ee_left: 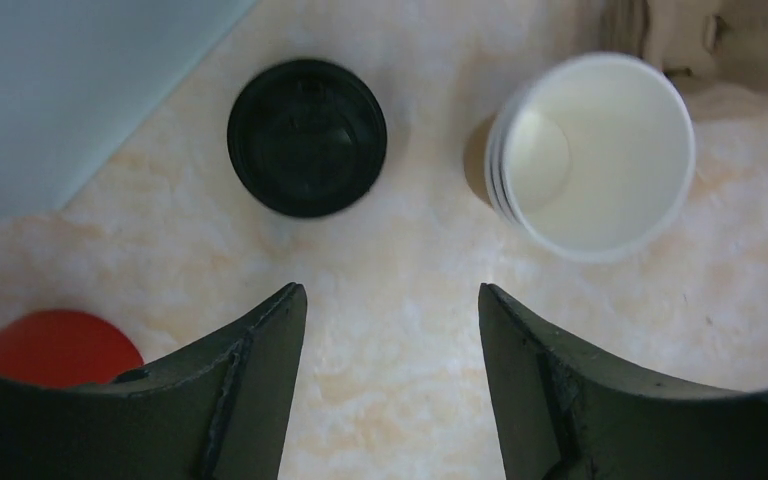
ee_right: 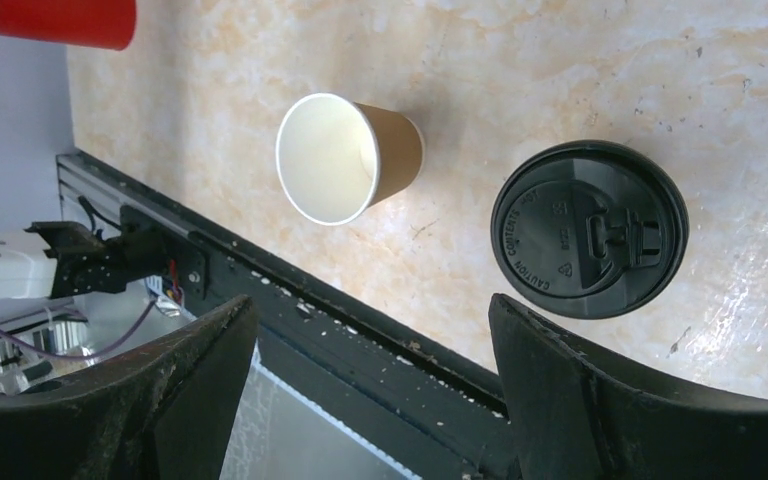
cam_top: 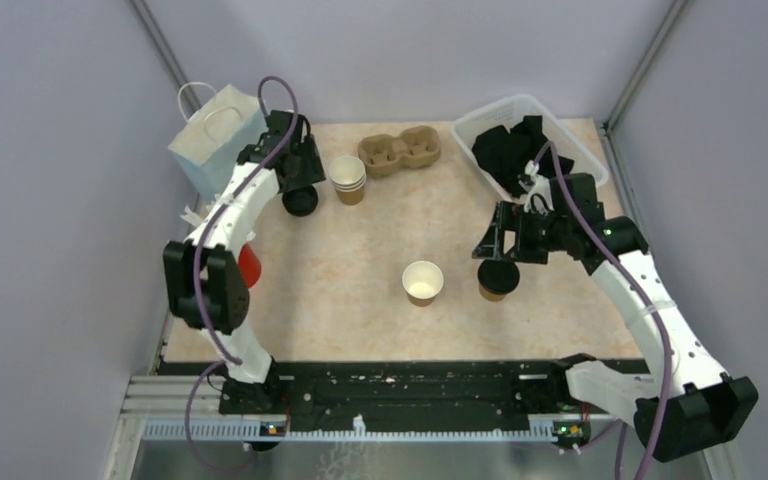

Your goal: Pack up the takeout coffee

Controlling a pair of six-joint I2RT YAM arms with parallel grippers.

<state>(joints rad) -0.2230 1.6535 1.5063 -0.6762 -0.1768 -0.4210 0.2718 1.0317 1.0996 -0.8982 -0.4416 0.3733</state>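
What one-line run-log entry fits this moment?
left gripper open, near lid | right gripper open, near lidded cup | open cup unlidded | carrier empty

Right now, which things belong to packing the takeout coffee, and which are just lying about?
Job in hand:
- lidded cup
- open cup
- black lid, back left; whether a cup sits under it cannot be told

Lying about:
- cup stack
- red cup
- carrier and bag, untouched, though they may serve for packing
- bin of black cloth
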